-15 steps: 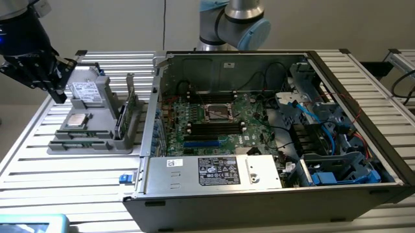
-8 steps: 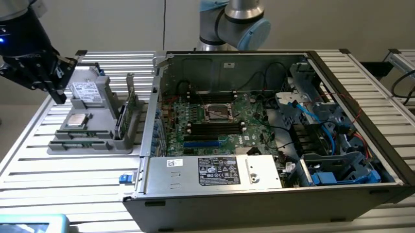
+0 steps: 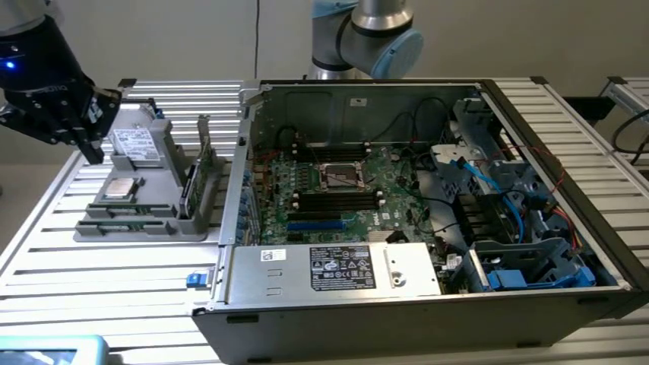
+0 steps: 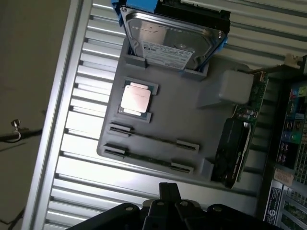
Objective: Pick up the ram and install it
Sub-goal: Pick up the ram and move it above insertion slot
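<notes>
Two ram sticks stand on edge in holders at the front of a grey parts tray (image 3: 152, 228) (image 4: 211, 124). One ram stick (image 4: 153, 137) (image 3: 130, 212) lies nearer the processor, and the other ram stick (image 4: 146, 160) (image 3: 120, 226) runs along the tray's edge. My gripper (image 3: 94, 154) (image 4: 168, 188) hangs above the table by the tray's side, at the exterior view's left, next to the hard drive. Its fingers are shut together with nothing between them, and it is well apart from both sticks.
The tray also carries a hard drive (image 3: 134, 144) (image 4: 172, 40), a square silver processor (image 3: 121, 188) (image 4: 136, 98) and an upright expansion card (image 3: 201, 179) (image 4: 236, 146). An open computer case (image 3: 335, 270) lies at the exterior view's right, its motherboard (image 3: 340, 190) showing black memory slots (image 3: 335, 199).
</notes>
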`<act>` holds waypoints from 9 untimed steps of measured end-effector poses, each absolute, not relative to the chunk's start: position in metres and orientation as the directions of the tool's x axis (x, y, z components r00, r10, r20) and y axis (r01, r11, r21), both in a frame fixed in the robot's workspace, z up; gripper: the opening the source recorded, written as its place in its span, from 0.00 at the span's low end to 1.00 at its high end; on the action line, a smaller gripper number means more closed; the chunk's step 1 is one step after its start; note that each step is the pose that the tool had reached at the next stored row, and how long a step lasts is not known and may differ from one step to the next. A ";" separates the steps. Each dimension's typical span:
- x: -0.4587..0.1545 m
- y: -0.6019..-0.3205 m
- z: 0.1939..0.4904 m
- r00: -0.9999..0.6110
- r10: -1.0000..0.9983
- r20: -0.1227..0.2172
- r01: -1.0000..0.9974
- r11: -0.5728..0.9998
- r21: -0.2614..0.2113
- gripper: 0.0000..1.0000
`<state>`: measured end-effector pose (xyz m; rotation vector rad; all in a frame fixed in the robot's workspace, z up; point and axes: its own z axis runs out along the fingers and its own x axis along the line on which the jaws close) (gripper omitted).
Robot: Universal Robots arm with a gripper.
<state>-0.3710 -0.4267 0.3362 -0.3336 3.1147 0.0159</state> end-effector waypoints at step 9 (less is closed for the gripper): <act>-0.371 -0.427 0.333 -0.930 -0.367 -0.010 -0.367 0.930 0.009 0.11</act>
